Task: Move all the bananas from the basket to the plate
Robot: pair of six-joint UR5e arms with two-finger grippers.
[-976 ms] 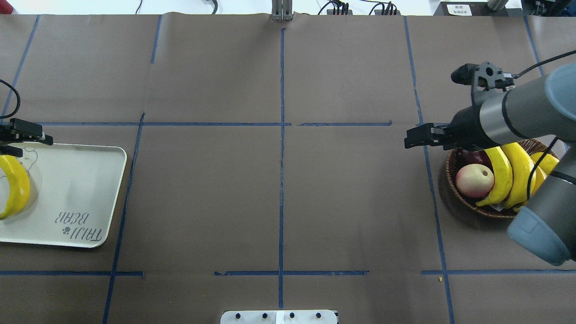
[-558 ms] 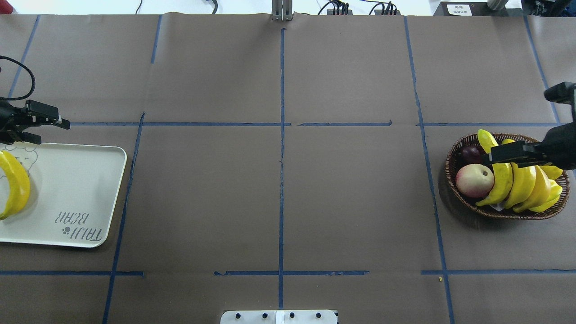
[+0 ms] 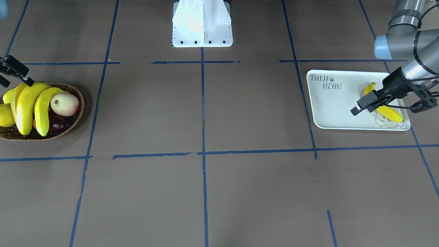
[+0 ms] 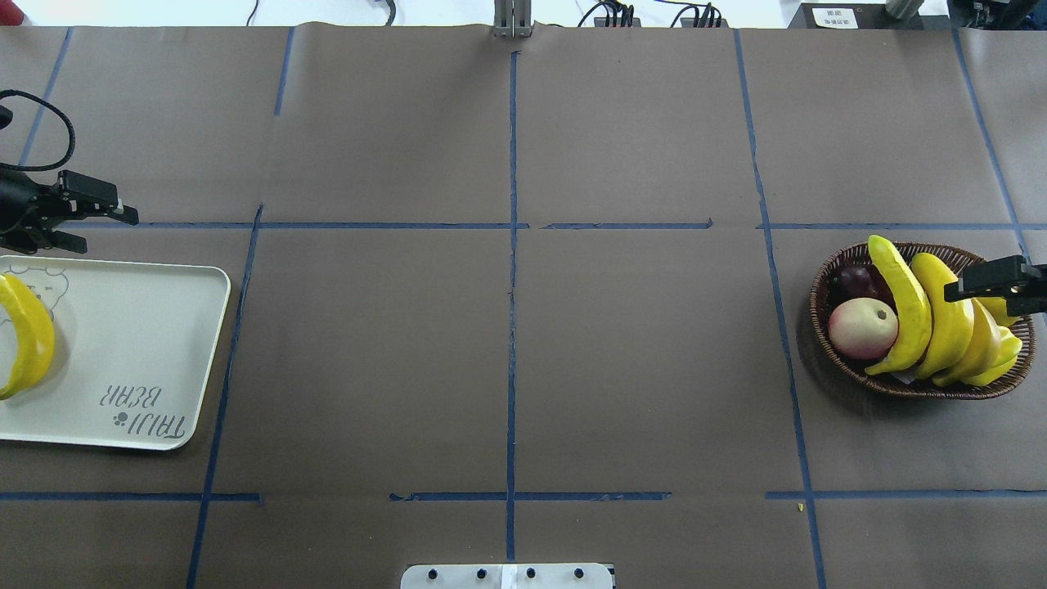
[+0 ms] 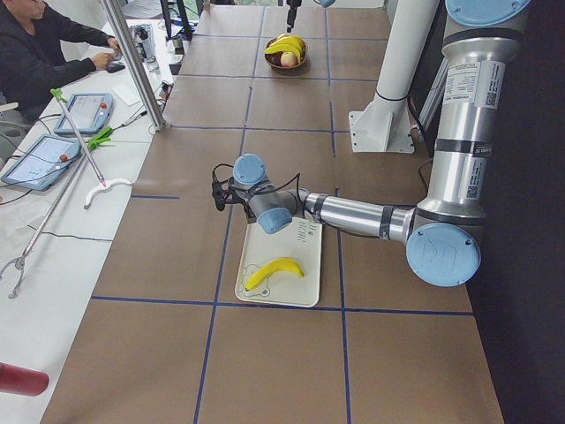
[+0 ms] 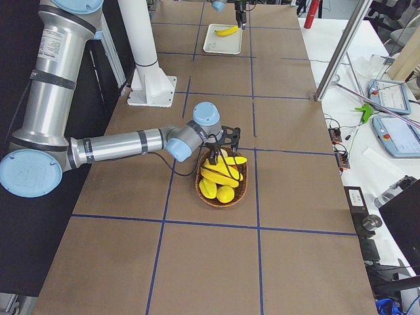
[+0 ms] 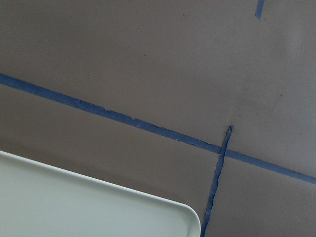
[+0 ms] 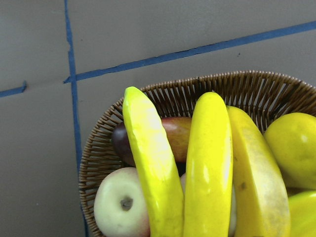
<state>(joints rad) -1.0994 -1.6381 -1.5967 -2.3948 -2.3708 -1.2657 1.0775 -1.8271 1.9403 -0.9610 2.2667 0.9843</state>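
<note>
Three bananas (image 4: pixel 904 303) lie side by side across the wicker basket (image 4: pixel 824 348) at the right; they fill the right wrist view (image 8: pixel 210 163). A fourth banana (image 4: pixel 29 335) lies on the white plate (image 4: pixel 139 327) at the left, near its bear drawing. My right gripper (image 4: pixel 981 298) is open and empty, hovering over the basket's far right side above the bananas. My left gripper (image 4: pixel 109 233) is open and empty, just beyond the plate's far edge. The left wrist view shows only a plate corner (image 7: pixel 74 207) and table.
The basket also holds a pale pink peach-like fruit (image 4: pixel 863 327), a dark plum (image 4: pixel 855 280) and plump yellow-green fruits (image 8: pixel 291 148). Blue tape lines (image 4: pixel 513 245) cross the brown table cover. The robot's white base plate (image 3: pixel 202 24) stands at the near middle edge.
My right gripper has swung from left of the basket rightward across it to its right side. My left gripper has moved off the plate's far edge, farther away and rightward.
</note>
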